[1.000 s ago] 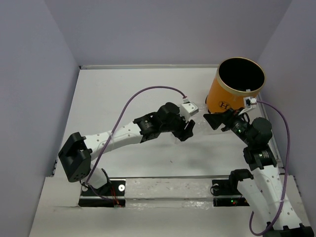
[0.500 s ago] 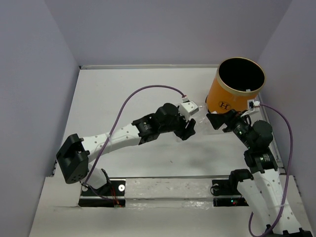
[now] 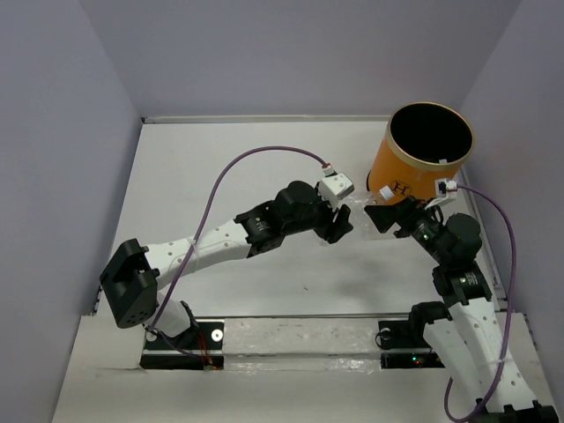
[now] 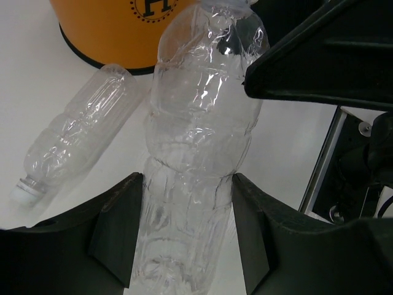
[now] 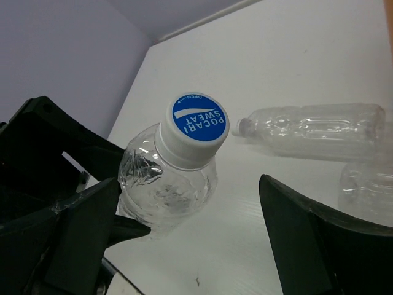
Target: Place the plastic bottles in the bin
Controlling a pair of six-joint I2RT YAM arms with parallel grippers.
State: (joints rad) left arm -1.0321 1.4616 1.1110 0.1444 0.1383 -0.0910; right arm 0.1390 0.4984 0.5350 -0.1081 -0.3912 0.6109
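Clear plastic bottle [image 4: 199, 153] is held clamped in left tool [image 4: 184, 227], near the bin [image 3: 414, 172]; right tool [image 5: 189, 184] is spread wide about its capped end. Handover judged underway; right closure, then left release, required.

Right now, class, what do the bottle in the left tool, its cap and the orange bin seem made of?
Held bottle: thin, clear, glossy plastic; crinkled and see-through.
Cap: probably opaque white plastic, with a blue printed top.
Bin: smooth orange wall, black inside; card or metal, cannot tell.
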